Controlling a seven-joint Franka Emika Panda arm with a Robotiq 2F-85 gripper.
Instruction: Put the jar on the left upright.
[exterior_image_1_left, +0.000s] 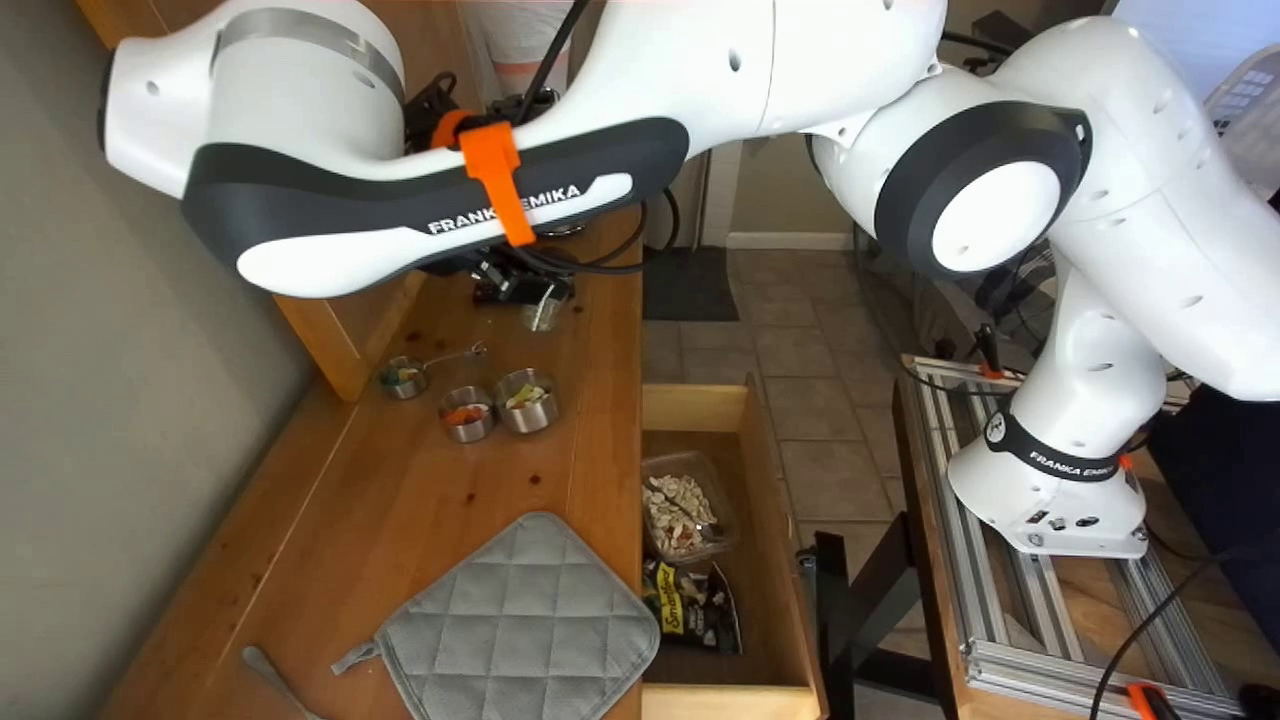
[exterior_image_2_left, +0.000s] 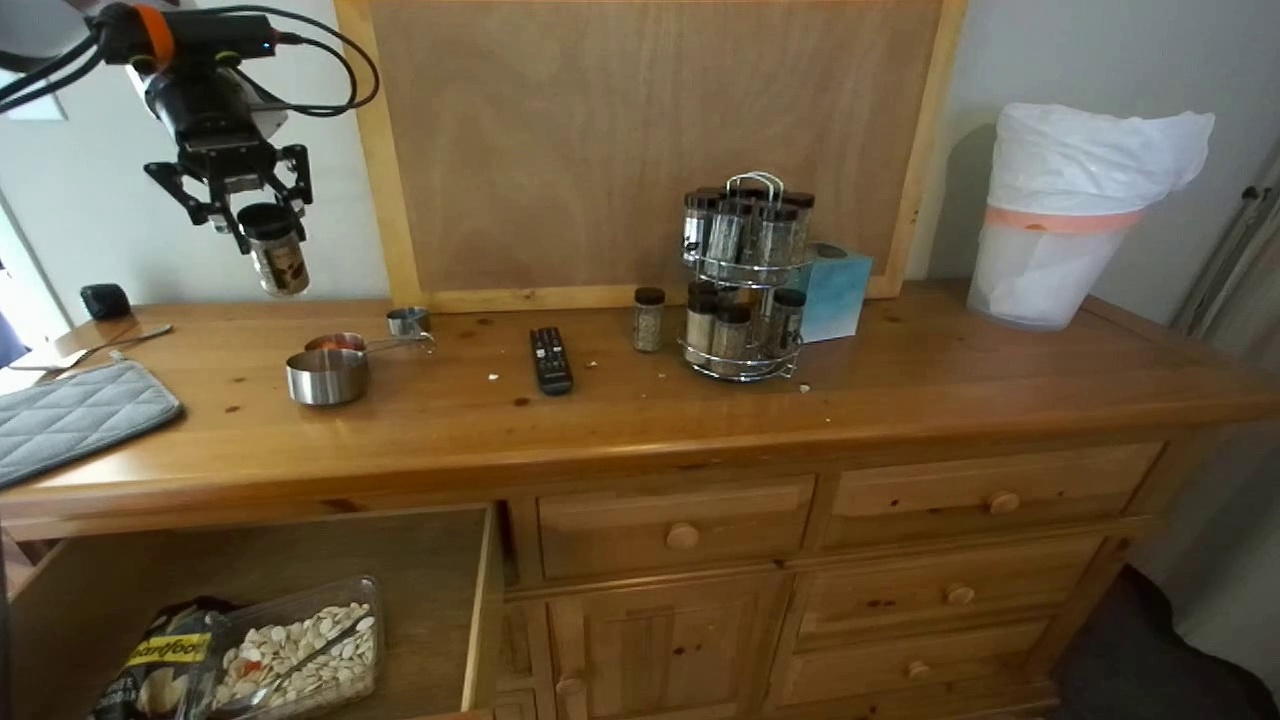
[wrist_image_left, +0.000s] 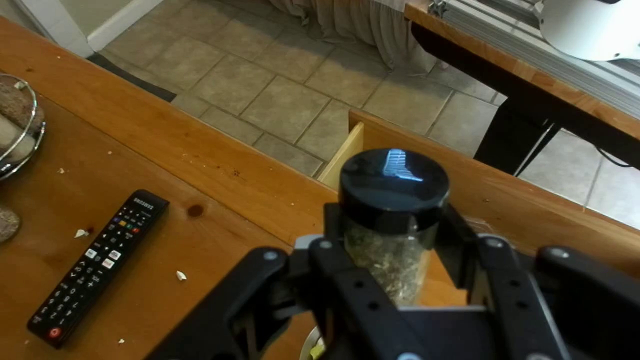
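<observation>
In an exterior view, your gripper (exterior_image_2_left: 272, 240) held the jar (exterior_image_2_left: 281, 268) in open air at upper left. Lower down, metal cups (exterior_image_2_left: 328, 380) stood in your way, and the pad (exterior_image_2_left: 85, 415) took up the far left. You had free counter (exterior_image_2_left: 472, 350), crumbs (exterior_image_2_left: 492, 377) aside, between cups and remote (exterior_image_2_left: 552, 362), left of centre; further right, a standing jar (exterior_image_2_left: 648, 322) and the spice rack (exterior_image_2_left: 740, 377) blocked you.

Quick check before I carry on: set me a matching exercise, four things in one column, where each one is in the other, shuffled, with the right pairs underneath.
1. tilted jar
2. remote
3. Smartfood bag
4. blue box

A. in the open drawer
B. partly hidden behind the spice rack
C. held in the gripper
D. lying flat on the wooden top

Pairs: 1-C, 2-D, 3-A, 4-B
</observation>
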